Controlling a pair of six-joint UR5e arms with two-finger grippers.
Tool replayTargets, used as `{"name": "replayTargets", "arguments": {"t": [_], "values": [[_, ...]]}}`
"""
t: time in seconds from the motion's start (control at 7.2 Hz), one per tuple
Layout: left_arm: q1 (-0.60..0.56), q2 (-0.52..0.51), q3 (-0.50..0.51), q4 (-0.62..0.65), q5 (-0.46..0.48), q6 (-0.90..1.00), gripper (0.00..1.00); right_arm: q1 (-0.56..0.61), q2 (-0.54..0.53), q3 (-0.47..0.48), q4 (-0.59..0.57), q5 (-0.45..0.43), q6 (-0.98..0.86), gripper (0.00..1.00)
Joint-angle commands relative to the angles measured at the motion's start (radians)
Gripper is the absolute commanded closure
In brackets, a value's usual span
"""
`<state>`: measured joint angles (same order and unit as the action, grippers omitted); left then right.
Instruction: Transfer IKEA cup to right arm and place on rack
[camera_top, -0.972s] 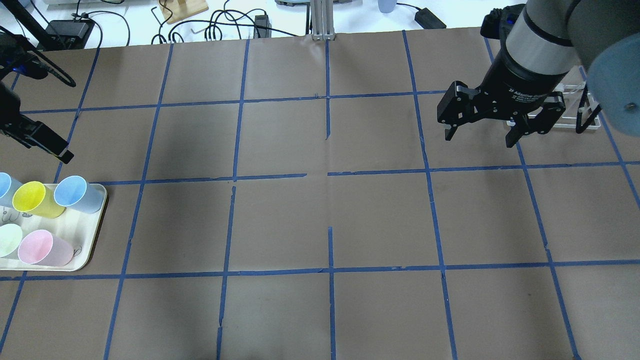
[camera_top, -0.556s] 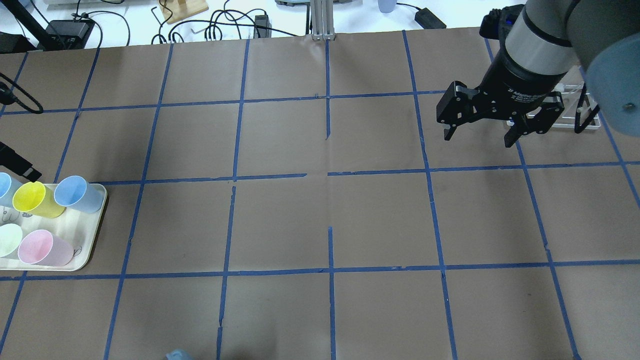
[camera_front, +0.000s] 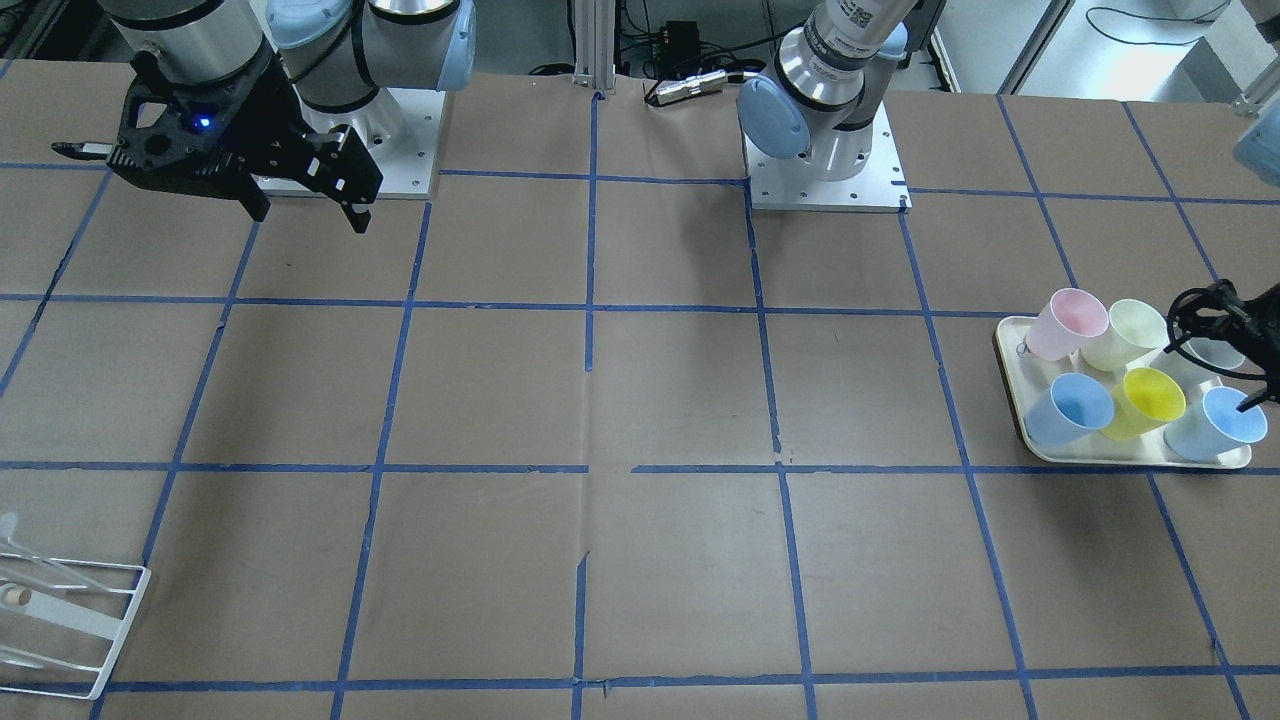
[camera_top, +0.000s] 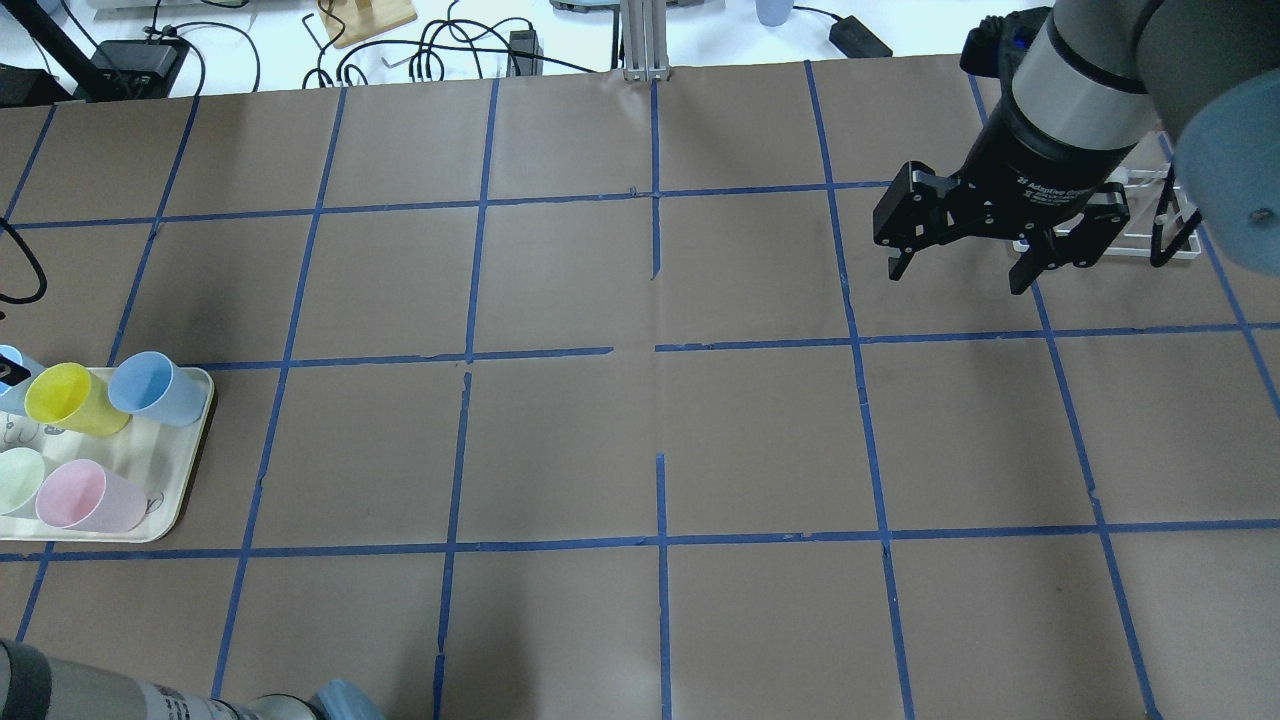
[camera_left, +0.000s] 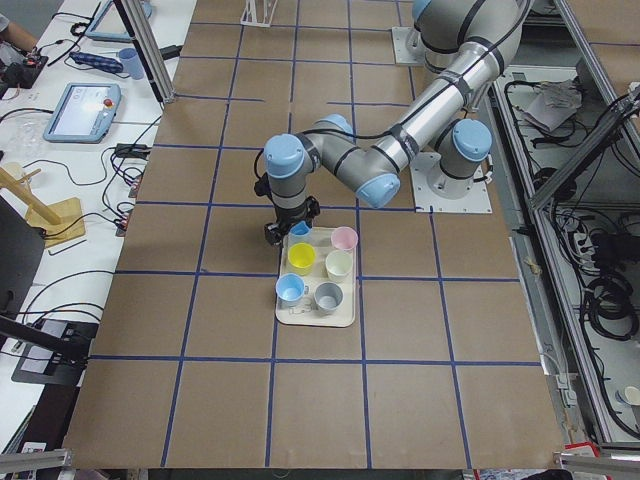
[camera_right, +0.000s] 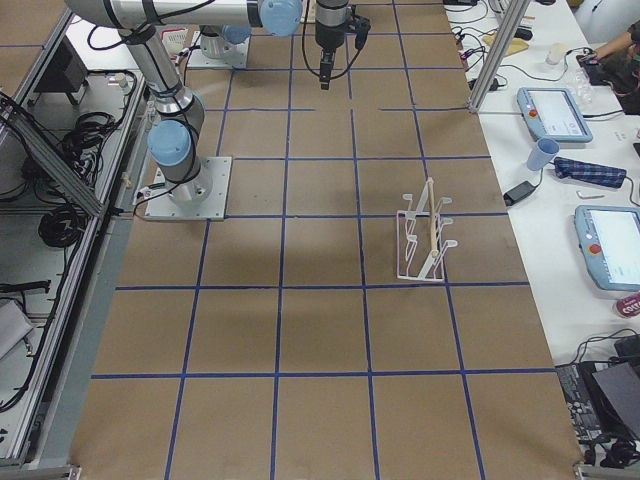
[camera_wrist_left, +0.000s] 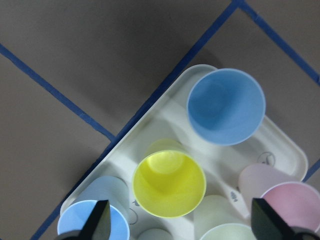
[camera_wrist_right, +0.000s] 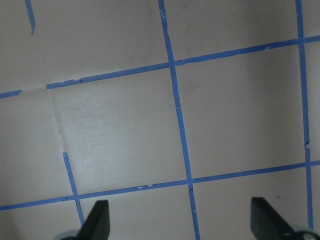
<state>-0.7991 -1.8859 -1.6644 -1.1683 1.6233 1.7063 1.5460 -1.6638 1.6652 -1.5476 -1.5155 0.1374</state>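
Overhead: right gripper (camera_top: 958, 277) hangs wide open beside the rack (camera_top: 1175, 255), well apart from the tray (camera_top: 165, 470).
Front-facing: IKEA cup (camera_front: 1150, 400) stands on the tray between blue cups (camera_front: 1072, 412).
Left wrist: left gripper (camera_wrist_left: 182, 222), jaws apart, hovers above it; best to centre, then descend straight, sparing neighbours.

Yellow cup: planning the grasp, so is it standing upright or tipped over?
Upright: the yellow cup stands on the tray, its open mouth facing up toward the left wrist camera, inside empty.
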Motion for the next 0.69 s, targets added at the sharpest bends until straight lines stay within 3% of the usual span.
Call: {"name": "replayTargets", "arguments": {"t": [0.0,0.56], "values": [[0.032,-0.080,0.020,0.027,0.001,0.096,0.00,-0.001,-0.002,-0.001,0.000,0.001,0.008,0.00],[-0.002,-0.117,0.022,0.030,-0.002,0.145,0.03,-0.004,0.009,0.001,-0.022,0.067,-0.002,0.00]]}}
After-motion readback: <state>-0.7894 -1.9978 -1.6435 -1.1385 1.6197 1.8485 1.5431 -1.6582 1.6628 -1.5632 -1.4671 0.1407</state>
